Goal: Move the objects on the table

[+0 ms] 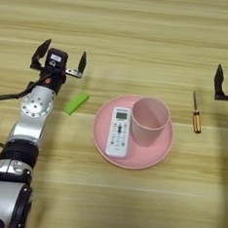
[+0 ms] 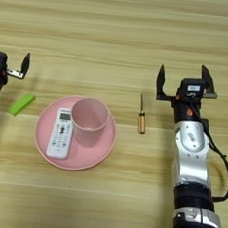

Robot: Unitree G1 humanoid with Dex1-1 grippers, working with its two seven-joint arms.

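Your cup point(image 1: 150, 120) stands upright on the pink plate point(image 1: 156, 156) beside the remote point(image 1: 118, 131); the block point(image 1: 76, 103) lies on the counter point(image 1: 142, 35) left of it. Both grippers, left point(image 1: 61, 57) and right point(image 2: 184, 82), hover empty, fingers wide.

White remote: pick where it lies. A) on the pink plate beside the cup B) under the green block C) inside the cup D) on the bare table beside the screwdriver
A: the remote lies flat on the pink plate, just left of the upright cup; the screwdriver and green block lie apart on the table.
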